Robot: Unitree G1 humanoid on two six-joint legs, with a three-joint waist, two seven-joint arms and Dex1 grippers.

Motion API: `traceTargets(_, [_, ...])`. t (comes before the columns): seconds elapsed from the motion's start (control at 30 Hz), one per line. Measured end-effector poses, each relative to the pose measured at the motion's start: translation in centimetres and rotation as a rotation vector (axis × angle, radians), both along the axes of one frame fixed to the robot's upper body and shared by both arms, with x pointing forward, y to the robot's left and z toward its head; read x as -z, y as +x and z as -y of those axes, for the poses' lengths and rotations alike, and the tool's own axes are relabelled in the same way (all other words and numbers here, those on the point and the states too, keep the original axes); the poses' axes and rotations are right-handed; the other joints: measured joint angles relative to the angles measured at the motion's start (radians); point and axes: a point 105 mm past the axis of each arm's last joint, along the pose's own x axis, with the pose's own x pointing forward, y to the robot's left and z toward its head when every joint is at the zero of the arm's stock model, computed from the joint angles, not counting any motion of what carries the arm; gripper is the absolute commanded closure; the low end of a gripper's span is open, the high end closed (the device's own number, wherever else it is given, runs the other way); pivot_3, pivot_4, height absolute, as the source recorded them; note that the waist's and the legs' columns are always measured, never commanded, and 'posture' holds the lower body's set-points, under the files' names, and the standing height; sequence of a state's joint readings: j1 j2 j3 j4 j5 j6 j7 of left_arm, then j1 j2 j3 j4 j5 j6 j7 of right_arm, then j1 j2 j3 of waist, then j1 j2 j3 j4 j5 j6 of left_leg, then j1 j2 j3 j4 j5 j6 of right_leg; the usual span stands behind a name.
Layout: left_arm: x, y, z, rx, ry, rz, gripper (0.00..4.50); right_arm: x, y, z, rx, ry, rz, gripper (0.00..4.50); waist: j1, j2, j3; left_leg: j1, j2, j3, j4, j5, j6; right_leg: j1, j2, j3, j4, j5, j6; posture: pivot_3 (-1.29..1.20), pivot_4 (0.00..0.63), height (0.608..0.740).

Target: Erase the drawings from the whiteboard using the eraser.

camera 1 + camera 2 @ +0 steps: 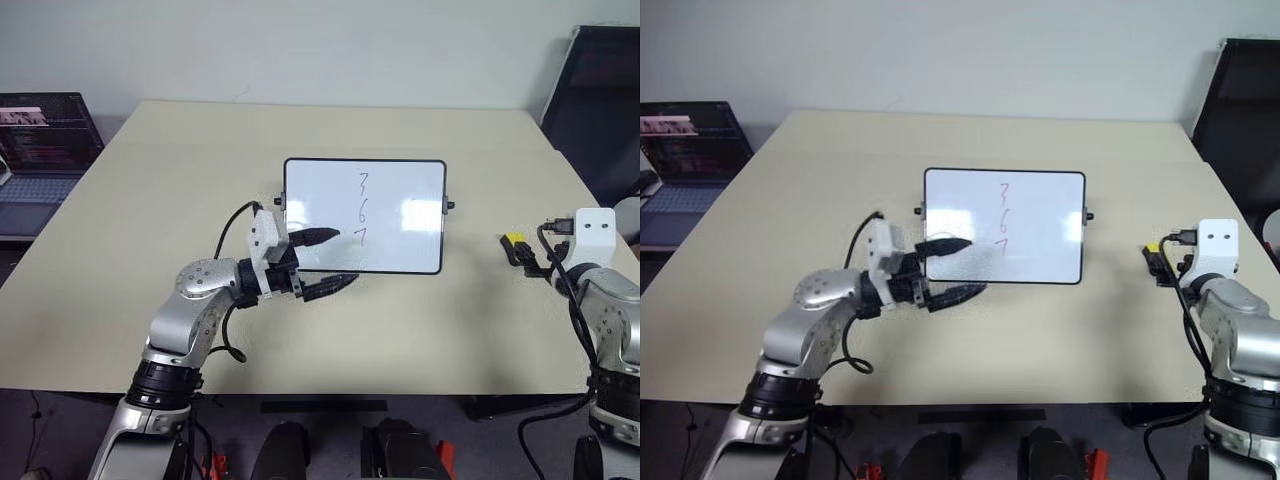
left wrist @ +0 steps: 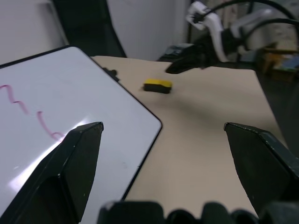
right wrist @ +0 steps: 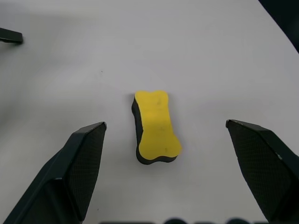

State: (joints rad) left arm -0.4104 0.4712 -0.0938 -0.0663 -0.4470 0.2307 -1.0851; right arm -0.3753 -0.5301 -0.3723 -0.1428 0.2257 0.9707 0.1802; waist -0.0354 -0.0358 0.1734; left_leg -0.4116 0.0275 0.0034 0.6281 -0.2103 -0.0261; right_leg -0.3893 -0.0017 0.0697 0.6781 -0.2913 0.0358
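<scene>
Pick-up step, by the look of it: right gripper (image 3: 166, 140) spread wide over the eraser (image 3: 155, 126) lying flat on the table (image 1: 200, 160), well right of the whiteboard (image 1: 400, 180), needing descent and closure; left gripper (image 1: 330, 262) wide at the board's corner.

**Around the table: what else is in the room**

A wide, pale beige table (image 1: 330, 130) with a smooth matte top takes up most of the room ahead. Off its left edge sits an open dark laptop (image 1: 40, 150), its screen lit with rows of small text and its grey keyboard tilted toward the table. Beyond the far right corner stands a black chair (image 1: 600, 110), its tall back close to the table's edge. Behind everything runs a plain pale grey wall (image 1: 300, 45).
</scene>
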Motion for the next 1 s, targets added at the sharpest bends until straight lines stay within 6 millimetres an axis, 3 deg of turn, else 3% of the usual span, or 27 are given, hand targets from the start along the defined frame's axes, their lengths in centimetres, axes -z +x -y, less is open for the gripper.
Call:
traceTargets(0.27, [0.7,-0.6,0.7,0.073,0.008,0.017,0.00,2.8,0.9,0.7,-0.024,0.047,-0.059,0.04,0.001,0.000,0.000,-0.002,0.000,0.000,0.000,0.000,0.000,-0.001,0.000,0.000,-0.001,0.000,0.000,0.00,0.150,0.740])
traceTargets(0.53, [1.4,-0.9,0.7,0.073,0.021,0.031,0.00,3.5,2.1,0.7,-0.052,0.060,-0.057,0.04,0.000,0.000,0.000,-0.002,0.000,0.000,0.000,0.000,0.000,-0.001,0.000,0.000,0.000,0.001,-0.001,0.00,0.150,0.740])
traceTargets(0.77, [1.4,-1.1,0.5,0.082,0.030,0.056,0.00,2.7,3.8,0.2,-0.085,0.095,-0.028,0.04,0.000,0.000,0.000,-0.002,0.000,0.000,0.000,0.000,0.000,-0.001,0.000,-0.001,0.000,0.001,-0.002,0.00,0.150,0.740])
traceTargets(1.0, [1.6,-1.1,0.1,0.069,0.034,0.047,0.00,4.1,4.2,0.6,-0.067,0.150,-0.068,0.04,0.000,0.001,0.000,-0.002,0.000,0.000,0.000,0.000,0.000,-0.001,0.000,-0.001,0.000,0.001,-0.002,0.00,0.150,0.740])
